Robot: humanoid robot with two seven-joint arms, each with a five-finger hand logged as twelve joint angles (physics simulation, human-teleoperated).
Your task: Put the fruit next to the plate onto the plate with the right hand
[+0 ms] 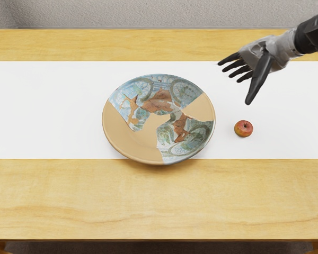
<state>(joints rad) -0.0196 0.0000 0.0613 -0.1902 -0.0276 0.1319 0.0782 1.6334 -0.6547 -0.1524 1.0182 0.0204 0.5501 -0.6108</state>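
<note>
A small red and yellow apple (243, 128) lies on the white runner just right of the plate (116, 138), a round tan dish with blue and rust patterns. My right hand (245, 71) comes in from the upper right corner and hovers above and slightly behind the apple, fingers spread and holding nothing. A clear gap separates the hand from the fruit. The left arm does not show.
A white runner (47, 108) crosses the wooden table (148, 201) from left to right. The table's far edge runs along the top, with a grey wall behind it.
</note>
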